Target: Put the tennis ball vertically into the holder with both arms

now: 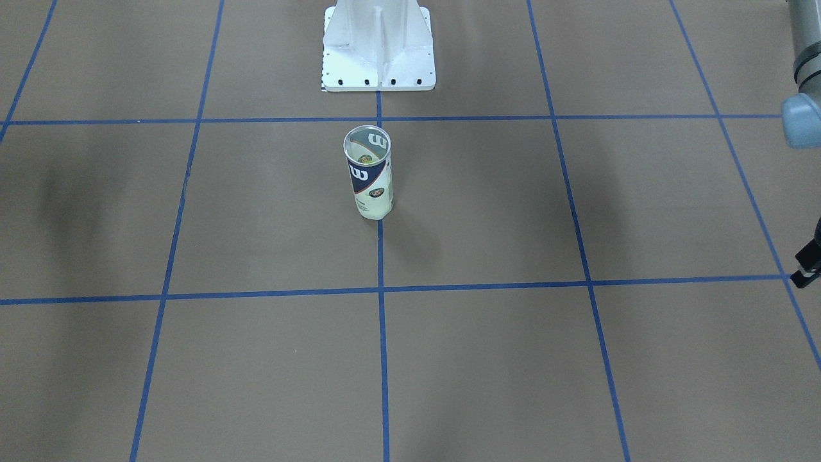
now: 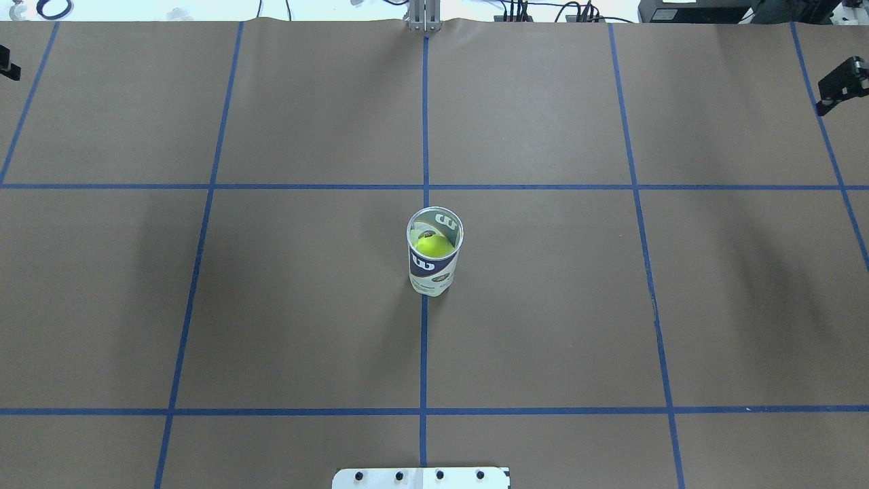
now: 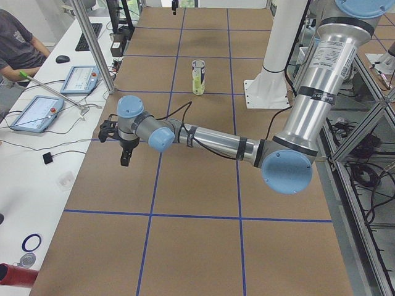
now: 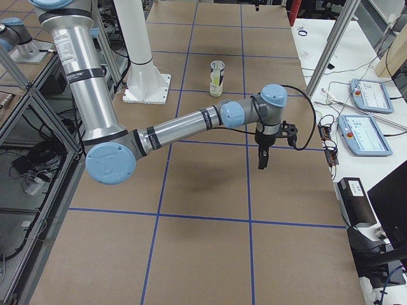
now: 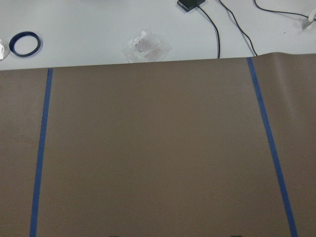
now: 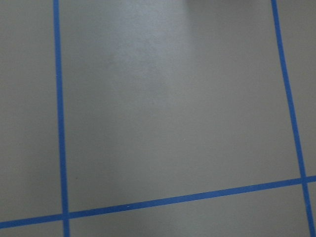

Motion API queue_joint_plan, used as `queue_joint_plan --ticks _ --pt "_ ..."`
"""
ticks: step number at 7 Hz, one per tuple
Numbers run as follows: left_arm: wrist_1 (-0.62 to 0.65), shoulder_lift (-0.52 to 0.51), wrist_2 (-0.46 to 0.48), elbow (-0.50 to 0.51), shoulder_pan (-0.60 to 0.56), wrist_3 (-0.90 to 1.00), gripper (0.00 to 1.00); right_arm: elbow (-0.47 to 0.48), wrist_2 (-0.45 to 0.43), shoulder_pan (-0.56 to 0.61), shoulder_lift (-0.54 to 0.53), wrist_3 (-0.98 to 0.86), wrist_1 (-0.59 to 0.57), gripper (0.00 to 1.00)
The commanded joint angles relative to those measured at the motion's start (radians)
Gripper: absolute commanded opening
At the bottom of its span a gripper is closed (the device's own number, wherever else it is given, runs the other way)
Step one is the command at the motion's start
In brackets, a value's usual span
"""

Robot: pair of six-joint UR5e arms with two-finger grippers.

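Note:
The holder (image 2: 434, 261) stands upright on the centre blue line, open end up. It also shows in the front view (image 1: 371, 176) and both side views (image 3: 197, 77) (image 4: 217, 77). A yellow-green tennis ball (image 2: 432, 246) sits inside it, below the rim. My left gripper (image 3: 125, 159) hangs fingers-down over the table's left edge, far from the holder. Only a black part of it shows in the front view (image 1: 809, 260). My right gripper (image 4: 262, 162) hangs the same way at the right edge, with a black part in the overhead view (image 2: 840, 83). Both are open. Neither holds anything I can see.
The white pedestal base (image 1: 378, 48) stands behind the holder. Blue tape lines grid the brown table. Tablets (image 3: 37, 111) (image 4: 365, 133) and a seated person (image 3: 15, 43) are on the side benches. A blue tape roll (image 5: 24, 43) and a plastic bag (image 5: 147, 45) lie past the table edge.

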Motion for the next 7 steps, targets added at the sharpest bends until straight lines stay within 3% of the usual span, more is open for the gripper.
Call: queue_joint_plan --ticks 1,3,5,7 --pt "0.081 0.09 -0.112 -0.011 -0.054 0.03 0.98 -0.004 0.038 0.04 -0.079 -0.119 0.0 1.0" --pt "0.094 0.181 -0.128 -0.06 -0.053 0.077 0.98 -0.004 0.078 0.04 -0.127 -0.153 0.002 1.0" --pt "0.094 0.214 -0.192 -0.076 -0.06 0.061 0.99 -0.006 0.078 0.04 -0.137 -0.158 0.003 1.0" --pt "0.095 0.245 -0.19 -0.079 -0.073 0.021 1.0 -0.024 0.078 0.04 -0.139 -0.184 0.003 1.0"
